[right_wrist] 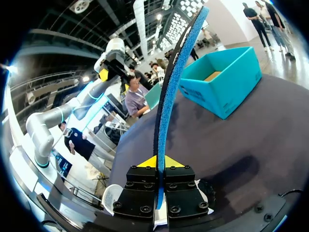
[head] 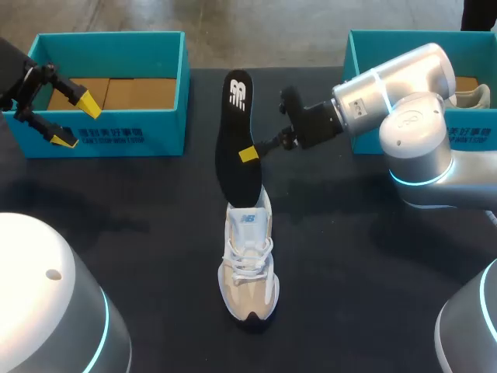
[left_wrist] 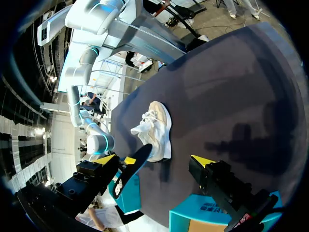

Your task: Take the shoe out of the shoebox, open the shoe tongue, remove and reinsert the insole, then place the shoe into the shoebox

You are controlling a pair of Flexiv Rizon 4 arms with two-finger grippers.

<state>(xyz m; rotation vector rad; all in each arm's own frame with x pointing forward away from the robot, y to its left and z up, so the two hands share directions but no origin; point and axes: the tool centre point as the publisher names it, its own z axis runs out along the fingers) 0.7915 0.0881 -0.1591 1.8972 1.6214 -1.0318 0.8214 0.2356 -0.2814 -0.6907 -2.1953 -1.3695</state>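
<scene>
The shoe (head: 248, 264) lies out of its box in the middle of the dark surface (head: 373, 256). It is white and beige, laces up, with the toe at the near side and the heel toward the far side. Above the heel the black insole (head: 237, 132) stands nearly upright, its logo end highest. Its lower end reaches the shoe's collar, though I cannot tell whether it touches or goes inside.

The right claw (right_wrist: 158, 163) pinches the insole by its edge about midway along. The yellow tips are drawn in narrow on either face, and the right wrist view shows the blue underside edge-on between them. The right arm (head: 411, 109) comes in from the right, in front of the teal right shoebox (head: 359, 47) at the far right.

The left claw (head: 75, 120) is spread wide and holds nothing. It hangs over the left end of the teal left shoebox (head: 116, 132) at the far left, well apart from the shoe.
</scene>
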